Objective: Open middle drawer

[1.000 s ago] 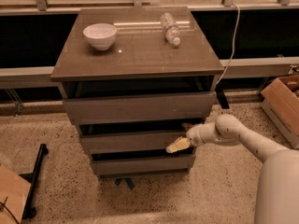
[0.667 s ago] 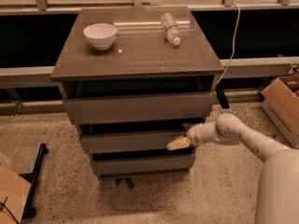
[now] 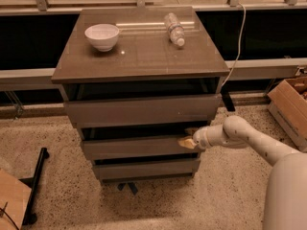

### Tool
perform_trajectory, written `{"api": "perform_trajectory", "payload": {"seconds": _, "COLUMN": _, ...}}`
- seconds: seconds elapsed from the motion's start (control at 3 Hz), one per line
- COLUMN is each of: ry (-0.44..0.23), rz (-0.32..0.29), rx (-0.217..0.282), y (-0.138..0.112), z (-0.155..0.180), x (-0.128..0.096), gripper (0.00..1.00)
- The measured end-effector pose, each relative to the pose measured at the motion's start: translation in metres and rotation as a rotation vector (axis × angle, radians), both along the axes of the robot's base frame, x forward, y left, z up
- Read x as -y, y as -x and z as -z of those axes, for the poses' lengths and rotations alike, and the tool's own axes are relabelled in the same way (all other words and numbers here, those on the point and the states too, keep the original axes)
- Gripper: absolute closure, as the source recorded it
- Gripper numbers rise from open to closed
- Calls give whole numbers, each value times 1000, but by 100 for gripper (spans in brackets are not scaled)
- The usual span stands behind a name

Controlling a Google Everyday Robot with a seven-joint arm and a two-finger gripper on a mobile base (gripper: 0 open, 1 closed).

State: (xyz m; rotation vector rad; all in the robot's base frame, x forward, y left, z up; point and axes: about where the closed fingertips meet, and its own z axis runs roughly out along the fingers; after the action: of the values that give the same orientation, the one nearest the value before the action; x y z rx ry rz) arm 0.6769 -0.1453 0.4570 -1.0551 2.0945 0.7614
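A grey-brown cabinet has three handleless drawer fronts stacked one above another. The middle drawer (image 3: 134, 147) is the medium one, between the tall top drawer (image 3: 141, 110) and the small bottom drawer (image 3: 144, 169). A dark gap shows above its top edge. My gripper (image 3: 186, 139) is at the right end of the middle drawer's top edge, with its tan fingertips at the gap. The white arm reaches in from the lower right.
A white bowl (image 3: 101, 36) and a clear plastic bottle (image 3: 174, 28) lying on its side are on the cabinet top (image 3: 139, 56). A cardboard box (image 3: 290, 104) stands at the right. A black stand base (image 3: 36, 186) is on the floor at the left.
The gripper stays at the right end of the middle drawer's top edge. No clear movement of the drawer shows.
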Motion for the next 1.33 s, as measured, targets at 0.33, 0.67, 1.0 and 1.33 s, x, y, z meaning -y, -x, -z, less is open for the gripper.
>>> {"api": "perform_trajectory", "payload": {"seconds": 0.33, "ry": 0, "rz": 0, "rx": 0, "y": 0, "z": -2, "x": 0, "gripper": 93}}
{"api": "perform_trajectory", "payload": {"seconds": 0.67, "ry": 0, "rz": 0, "rx": 0, "y": 0, "z": -2, "x": 0, "gripper": 100}}
{"api": "perform_trajectory", "payload": {"seconds": 1.0, "ry": 0, "rz": 0, "rx": 0, "y": 0, "z": -3, "x": 0, "gripper": 100}}
{"api": "perform_trajectory", "payload": {"seconds": 1.33, "ry": 0, "rz": 0, "rx": 0, "y": 0, "z": -4, "x": 0, "gripper": 100}}
